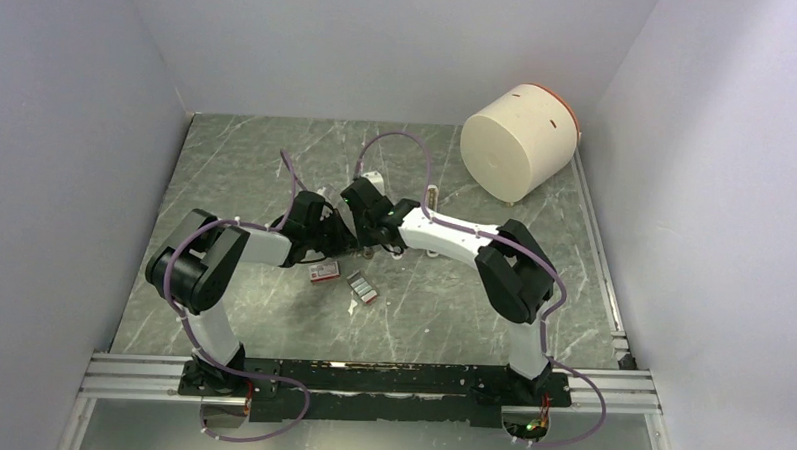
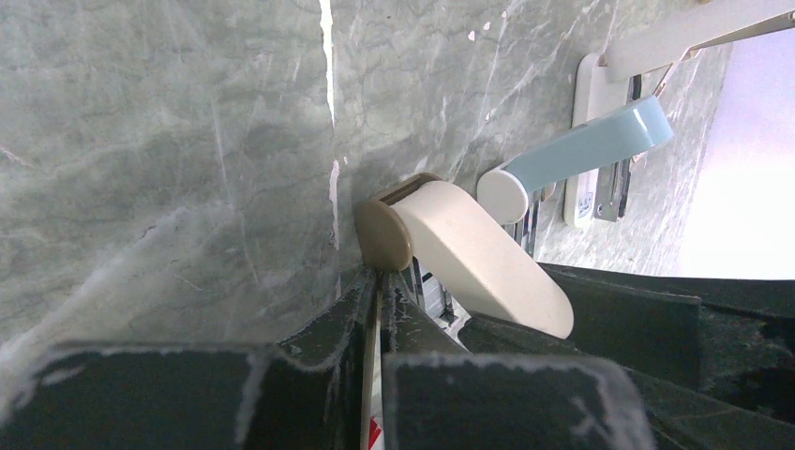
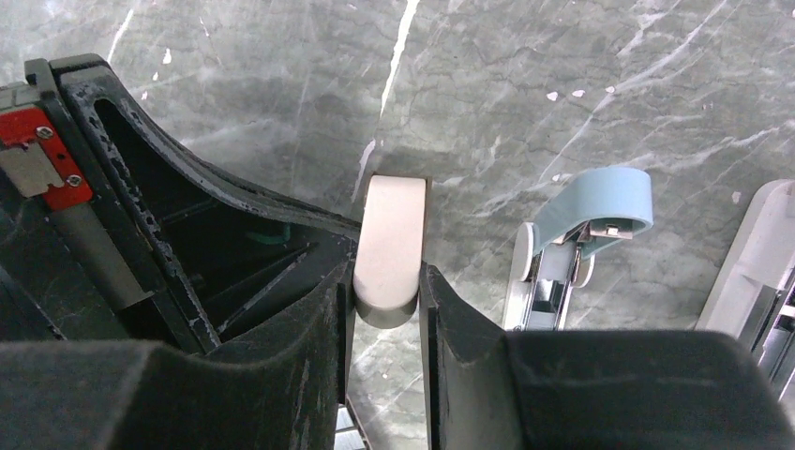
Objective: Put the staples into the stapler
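The beige stapler (image 3: 389, 239) lies on the marble table with its cover (image 2: 478, 258) swung up from the round hinge end (image 2: 384, 234). My right gripper (image 3: 387, 274) is shut on the sides of that cover. My left gripper (image 2: 380, 278) is shut right behind the hinge, and a thin tan edge of the stapler runs back through the slit between its fingers. From above, both grippers (image 1: 359, 234) meet mid-table and hide the stapler. The staples (image 1: 362, 287), grey strips with a red end, lie loose on the table just in front of them, held by neither gripper.
A little red box (image 1: 323, 272) lies left of the staples. A light blue stapler (image 3: 586, 220) stands open beside the beige one, and a white stapler (image 3: 755, 248) lies beyond it. A cream cylinder (image 1: 518, 139) with an orange rim sits at the back right.
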`<state>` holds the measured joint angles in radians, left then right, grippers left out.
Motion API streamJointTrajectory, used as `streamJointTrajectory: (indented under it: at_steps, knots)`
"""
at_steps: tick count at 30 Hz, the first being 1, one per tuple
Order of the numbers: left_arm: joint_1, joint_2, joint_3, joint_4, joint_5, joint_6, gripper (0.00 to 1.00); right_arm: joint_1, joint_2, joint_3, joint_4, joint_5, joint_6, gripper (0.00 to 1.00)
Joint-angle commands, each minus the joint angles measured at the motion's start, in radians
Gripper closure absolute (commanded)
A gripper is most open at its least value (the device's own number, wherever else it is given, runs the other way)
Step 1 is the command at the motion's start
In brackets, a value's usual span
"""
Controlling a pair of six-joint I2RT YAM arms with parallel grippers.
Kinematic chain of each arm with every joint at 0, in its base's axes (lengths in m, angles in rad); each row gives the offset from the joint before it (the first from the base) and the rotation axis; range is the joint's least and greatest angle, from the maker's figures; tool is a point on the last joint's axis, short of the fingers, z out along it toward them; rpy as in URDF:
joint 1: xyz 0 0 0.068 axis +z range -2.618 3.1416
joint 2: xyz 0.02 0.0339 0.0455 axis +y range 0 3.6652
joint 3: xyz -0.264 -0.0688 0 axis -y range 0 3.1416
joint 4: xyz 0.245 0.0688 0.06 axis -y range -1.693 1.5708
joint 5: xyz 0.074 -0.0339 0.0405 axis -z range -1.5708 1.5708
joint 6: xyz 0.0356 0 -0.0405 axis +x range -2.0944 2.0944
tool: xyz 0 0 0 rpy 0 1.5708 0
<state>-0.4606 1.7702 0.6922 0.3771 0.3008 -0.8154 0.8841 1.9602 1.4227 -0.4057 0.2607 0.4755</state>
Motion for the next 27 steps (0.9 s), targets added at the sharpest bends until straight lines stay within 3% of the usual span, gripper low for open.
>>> streamJointTrajectory:
  at_steps: [1,17,24,27]
  knots:
    - [-0.019,0.078,-0.017,-0.106,-0.112,0.047,0.93,0.027,-0.012,-0.015,-0.049,-0.038,0.02,0.82]
    - [-0.014,-0.049,-0.008,-0.115,-0.009,0.012,0.9,0.038,0.073,-0.001,-0.054,0.008,0.032,0.82]
    - [-0.003,-0.127,-0.017,-0.169,-0.072,0.013,0.88,0.038,0.096,0.017,-0.055,0.014,0.033,0.8]
    - [0.002,-0.18,-0.031,-0.2,-0.123,0.015,0.87,0.039,0.088,0.024,-0.06,0.014,0.035,0.74]
